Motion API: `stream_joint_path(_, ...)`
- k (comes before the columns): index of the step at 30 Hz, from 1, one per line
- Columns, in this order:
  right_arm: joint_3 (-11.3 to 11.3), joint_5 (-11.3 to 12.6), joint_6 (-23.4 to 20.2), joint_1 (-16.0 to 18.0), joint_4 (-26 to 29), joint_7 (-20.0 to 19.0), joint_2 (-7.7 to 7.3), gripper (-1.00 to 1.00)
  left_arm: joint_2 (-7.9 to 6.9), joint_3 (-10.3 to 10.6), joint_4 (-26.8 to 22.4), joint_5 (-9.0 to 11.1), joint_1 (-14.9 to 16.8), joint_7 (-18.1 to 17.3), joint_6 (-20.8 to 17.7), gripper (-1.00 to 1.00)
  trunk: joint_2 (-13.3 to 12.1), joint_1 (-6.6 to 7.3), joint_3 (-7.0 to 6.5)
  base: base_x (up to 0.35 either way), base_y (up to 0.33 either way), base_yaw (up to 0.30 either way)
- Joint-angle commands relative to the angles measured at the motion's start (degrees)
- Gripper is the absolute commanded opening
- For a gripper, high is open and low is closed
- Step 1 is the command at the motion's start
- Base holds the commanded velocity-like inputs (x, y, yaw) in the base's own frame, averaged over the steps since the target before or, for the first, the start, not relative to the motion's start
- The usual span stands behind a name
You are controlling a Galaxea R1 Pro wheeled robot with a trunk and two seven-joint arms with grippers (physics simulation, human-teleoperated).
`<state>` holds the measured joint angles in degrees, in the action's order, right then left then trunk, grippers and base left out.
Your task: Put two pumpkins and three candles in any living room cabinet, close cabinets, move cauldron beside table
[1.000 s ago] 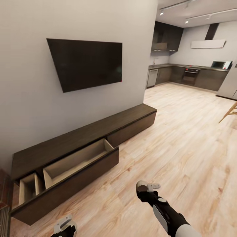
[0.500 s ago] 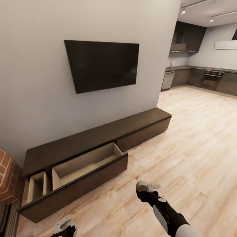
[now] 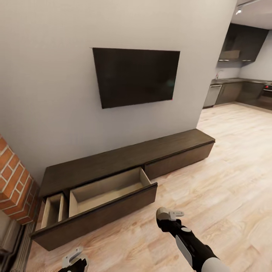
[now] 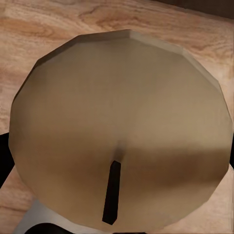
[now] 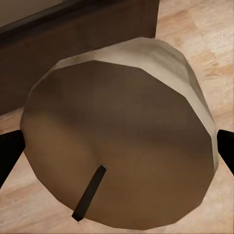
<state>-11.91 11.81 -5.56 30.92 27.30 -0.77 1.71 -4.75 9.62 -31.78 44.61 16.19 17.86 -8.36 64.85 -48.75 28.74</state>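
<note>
Between black fingers (image 5: 225, 148), faceted matte-tan candle (image 5: 122, 131).

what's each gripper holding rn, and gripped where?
Each holds a candle by its round side. Left gripper: candle, wick end facing the wrist camera. Right gripper: candle, dark fingers on opposite sides.

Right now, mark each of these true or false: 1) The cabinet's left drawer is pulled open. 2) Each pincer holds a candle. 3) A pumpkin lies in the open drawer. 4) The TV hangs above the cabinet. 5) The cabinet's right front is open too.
1) True: the cabinet has its left drawer pulled out.
2) True: the left pincer grips a candle, and the right pincer grips another candle.
3) False: the drawer's visible compartments look empty.
4) True: the TV is on the wall above it.
5) False: the right front is shut.
</note>
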Motion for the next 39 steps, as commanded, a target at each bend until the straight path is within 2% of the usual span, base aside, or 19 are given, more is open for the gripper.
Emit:
stream_joint_path(1,-0.22,0.58,-0.25,0.04,0.12,0.07,-0.04,-1.00,-0.09,0.47,-0.13,0.31,0.03,0.51,-0.15,-1.00,0.03,-0.01,0.02,0.102,-0.059,0.251)
stream_joint_path(16,-0.22,0.58,-0.24,0.02,0.12,0.07,-0.04,-1.00,-0.09,0.46,-0.13,0.30,0.03,0.51,-0.14,-1.00,0.03,-0.01,-0.43,0.102,-0.023,0.251)
stream_joint_path(28,-0.22,0.58,-0.24,0.02,0.12,0.07,-0.04,-1.00,-0.07,0.48,-0.13,0.30,0.03,0.51,-0.12,-1.00,0.03,-0.01,-0.79,0.148,-0.216,0.251)
stream_joint_path(39,-0.22,0.52,-0.24,0.02,0.12,0.07,-0.04,-1.00,-0.06,0.47,-0.13,0.38,0.02,0.51,-0.12,-1.00,0.03,-0.01,-1.12,0.016,-0.193,0.251)
